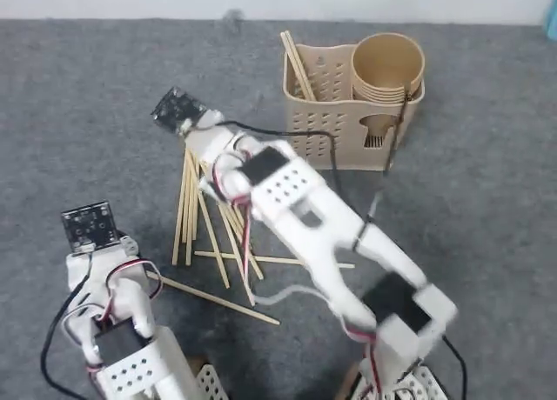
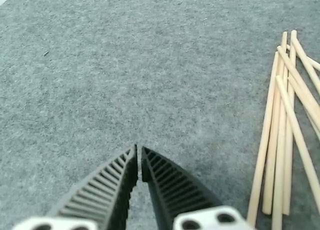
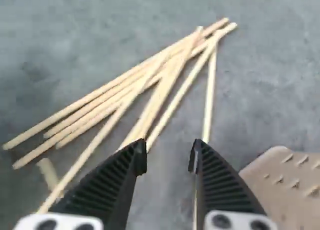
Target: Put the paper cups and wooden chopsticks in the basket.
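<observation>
A beige perforated basket (image 1: 339, 122) stands at the back of the grey carpet. Stacked paper cups (image 1: 388, 65) and a few wooden chopsticks (image 1: 298, 65) are inside it. Several loose chopsticks (image 1: 204, 217) lie fanned on the carpet in the middle. My right gripper (image 3: 169, 152) is open just above one end of this pile (image 3: 150, 97), with nothing between its fingers. My left gripper (image 2: 139, 150) is shut and empty over bare carpet, with the chopsticks (image 2: 280, 145) off to its side.
The right arm (image 1: 305, 217) stretches across the pile from the front right. The left arm (image 1: 113, 304) sits at the front left. A single chopstick (image 1: 218, 297) lies apart near the front. A corner of the basket (image 3: 285, 185) is close beside the right gripper.
</observation>
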